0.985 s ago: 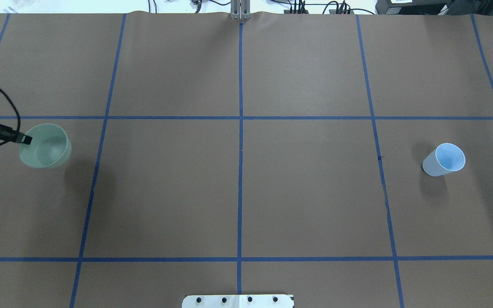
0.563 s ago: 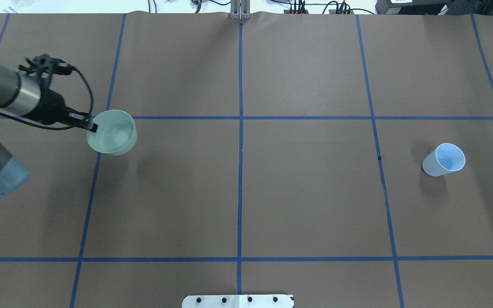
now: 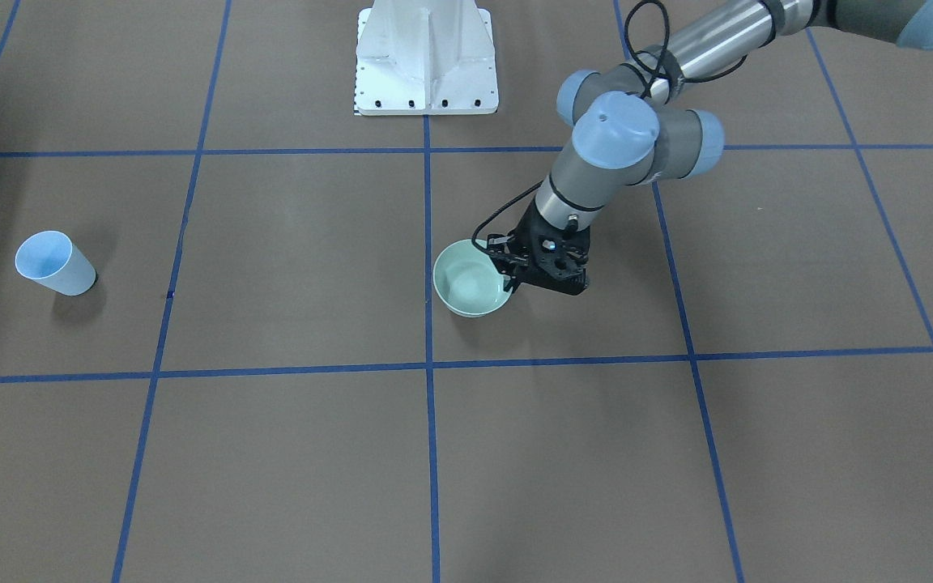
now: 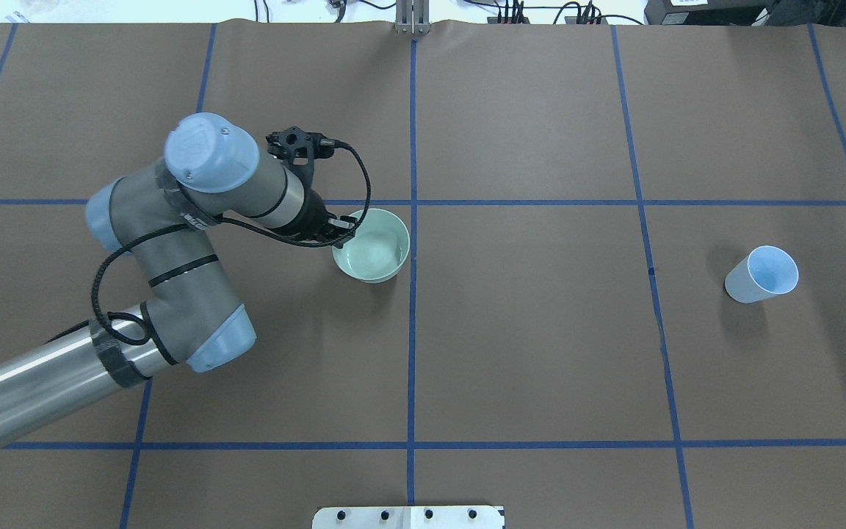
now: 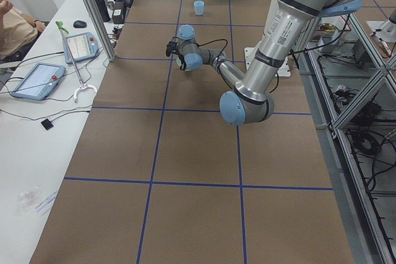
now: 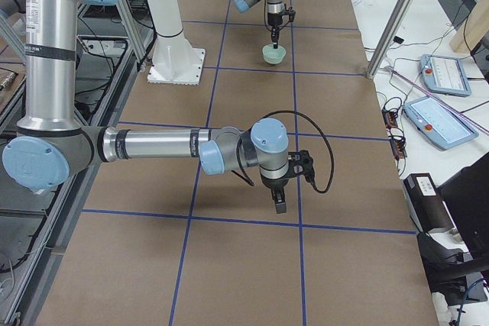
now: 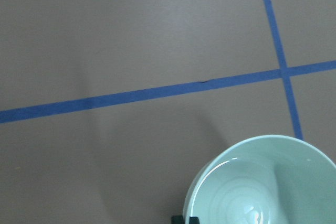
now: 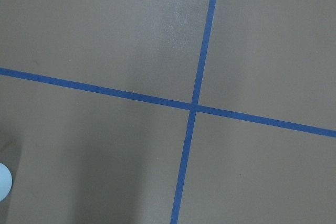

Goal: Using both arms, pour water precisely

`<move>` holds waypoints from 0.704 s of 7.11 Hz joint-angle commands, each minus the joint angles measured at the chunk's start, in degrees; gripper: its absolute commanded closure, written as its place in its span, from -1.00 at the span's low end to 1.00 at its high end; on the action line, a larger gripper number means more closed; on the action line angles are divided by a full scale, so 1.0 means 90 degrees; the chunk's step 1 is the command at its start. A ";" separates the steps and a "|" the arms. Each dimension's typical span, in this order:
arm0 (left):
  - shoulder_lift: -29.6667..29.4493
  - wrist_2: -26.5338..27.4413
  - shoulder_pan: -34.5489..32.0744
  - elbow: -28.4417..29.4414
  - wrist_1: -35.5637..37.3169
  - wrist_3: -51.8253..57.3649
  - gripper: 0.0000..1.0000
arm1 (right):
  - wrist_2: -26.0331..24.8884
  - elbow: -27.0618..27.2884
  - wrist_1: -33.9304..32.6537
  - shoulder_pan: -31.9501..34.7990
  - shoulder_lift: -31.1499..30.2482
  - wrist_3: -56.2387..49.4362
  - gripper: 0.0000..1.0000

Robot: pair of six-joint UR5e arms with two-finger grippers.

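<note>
My left gripper (image 4: 346, 228) is shut on the rim of a pale green bowl (image 4: 373, 255) and holds it just left of the table's centre line, low over the table. It also shows in the front view (image 3: 509, 279) beside the bowl (image 3: 470, 287). Light glistens faintly at the bowl's bottom in the left wrist view (image 7: 257, 214). A pale blue cup (image 4: 761, 274) stands at the right, apart from both arms. My right gripper (image 6: 279, 205) shows only in the exterior right view, pointing down over bare table. I cannot tell if it is open or shut.
The white pedestal base (image 3: 426, 57) stands at the robot's edge of the table. Blue tape lines (image 4: 412, 330) divide the brown cover into squares. Operator tablets (image 6: 443, 74) and an aluminium post (image 6: 401, 17) stand beyond the far edge.
My left arm has carried the bowl from the table's far left edge rightward to just left of the centre line. The blue cup has not moved.
</note>
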 commanded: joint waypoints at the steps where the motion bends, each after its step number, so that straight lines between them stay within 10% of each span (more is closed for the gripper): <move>1: -0.0334 0.0258 0.0387 0.0288 0.0030 -0.0080 1.00 | 0.0008 0.0008 0.0000 0.0000 0.0000 0.0000 -1.00; 2: -0.0373 0.0258 0.0437 0.0288 0.0030 -0.0080 0.85 | 0.0008 0.0008 0.0000 0.0000 0.0000 0.0000 -1.00; 4: -0.0393 0.0423 0.0447 0.0288 0.0030 -0.0080 -0.99 | 0.0008 0.0008 0.0000 0.0000 0.0010 0.0000 -1.00; 5: -0.0373 0.0666 0.0457 0.0259 0.0030 -0.0158 -1.00 | 0.0008 0.0018 0.0010 0.0000 0.0010 -0.0019 -1.00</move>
